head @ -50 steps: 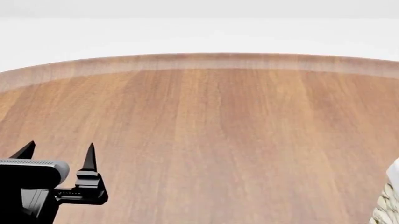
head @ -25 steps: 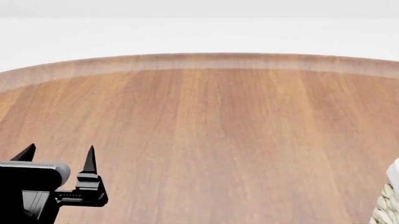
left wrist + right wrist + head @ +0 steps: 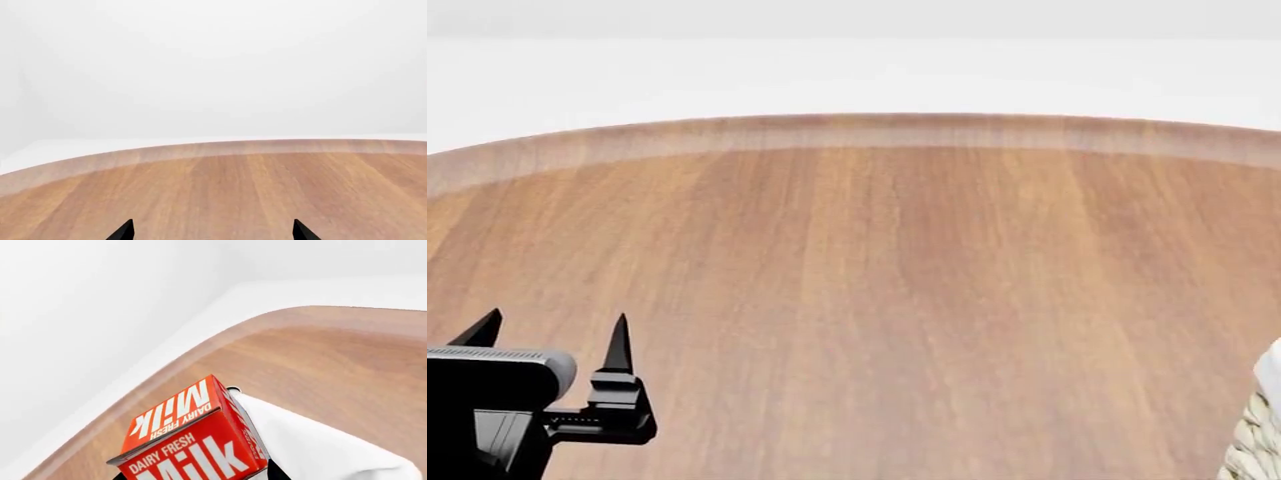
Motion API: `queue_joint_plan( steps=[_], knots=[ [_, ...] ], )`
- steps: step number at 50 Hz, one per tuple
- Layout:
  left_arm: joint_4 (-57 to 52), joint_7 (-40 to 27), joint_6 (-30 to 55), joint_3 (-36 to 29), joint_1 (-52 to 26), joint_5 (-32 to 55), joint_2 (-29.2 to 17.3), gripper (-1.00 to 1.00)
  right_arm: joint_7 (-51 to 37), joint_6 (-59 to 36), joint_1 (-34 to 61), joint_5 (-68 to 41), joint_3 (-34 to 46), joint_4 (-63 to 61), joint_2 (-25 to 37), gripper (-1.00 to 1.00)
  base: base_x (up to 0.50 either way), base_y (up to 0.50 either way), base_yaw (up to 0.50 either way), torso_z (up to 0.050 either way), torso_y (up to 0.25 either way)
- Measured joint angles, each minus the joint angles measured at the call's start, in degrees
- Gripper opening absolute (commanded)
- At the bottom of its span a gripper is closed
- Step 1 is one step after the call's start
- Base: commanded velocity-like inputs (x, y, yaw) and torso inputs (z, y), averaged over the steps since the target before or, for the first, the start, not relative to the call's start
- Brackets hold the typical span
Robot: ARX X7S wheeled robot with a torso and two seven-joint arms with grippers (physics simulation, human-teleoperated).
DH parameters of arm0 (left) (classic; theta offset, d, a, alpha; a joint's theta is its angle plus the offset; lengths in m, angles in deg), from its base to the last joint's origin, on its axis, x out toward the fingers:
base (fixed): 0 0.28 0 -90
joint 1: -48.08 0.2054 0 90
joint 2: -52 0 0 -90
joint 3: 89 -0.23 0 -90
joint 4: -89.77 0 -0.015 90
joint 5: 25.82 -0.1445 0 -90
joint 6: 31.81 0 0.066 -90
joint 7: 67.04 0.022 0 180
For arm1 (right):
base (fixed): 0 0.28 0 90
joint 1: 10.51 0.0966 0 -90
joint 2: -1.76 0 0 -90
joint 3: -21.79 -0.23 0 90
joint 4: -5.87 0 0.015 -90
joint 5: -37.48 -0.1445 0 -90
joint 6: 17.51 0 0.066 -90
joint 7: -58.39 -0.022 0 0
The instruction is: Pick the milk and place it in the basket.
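The milk (image 3: 190,442), a red flat-topped carton with white "Milk" lettering, fills the lower part of the right wrist view. My right gripper (image 3: 195,476) is shut on it, with black jaw parts showing at both sides of the carton. The carton hangs above the white cloth lining (image 3: 320,447) of the basket. In the head view only a corner of the cream wicker basket (image 3: 1257,435) shows at the bottom right edge; the right gripper and milk are out of that view. My left gripper (image 3: 551,335) is open and empty over the table at the lower left, and it also shows in the left wrist view (image 3: 212,232).
The round wooden table (image 3: 868,280) spreads across the head view, its curved far edge (image 3: 854,130) against a white background. The table edge also curves past the basket in the right wrist view (image 3: 200,355).
My left gripper has sunk slightly in the head view. Nothing else has visibly moved.
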Motion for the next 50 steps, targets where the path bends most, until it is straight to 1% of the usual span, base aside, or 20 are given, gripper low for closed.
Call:
queue_joint_plan(
  steps=[11, 38, 50],
  knots=[
    [0.2, -0.2, -0.2, -0.2, 0.0, 0.1, -0.2, 1.00, 2.0, 0.8, -2.5, 2.1, -1.5, 1.3, -1.9, -1.00, 0.00, 0.00, 0.00, 0.000, 0.002],
    [1.4, -0.4, -1.2, -0.8, 0.3, 0.3, -0.4, 1.00, 9.3, 4.5, -6.0, 9.5, 1.8, 5.1, -6.2, -1.00, 0.00, 0.00, 0.00, 0.001, 0.001],
    [1.7, -0.6, -1.5, -0.9, 0.3, 0.5, -0.7, 1.00, 11.5, 6.2, -8.0, 11.9, 1.8, 6.0, -7.3, -1.00, 0.00, 0.00, 0.00, 0.000, 0.001]
  ],
)
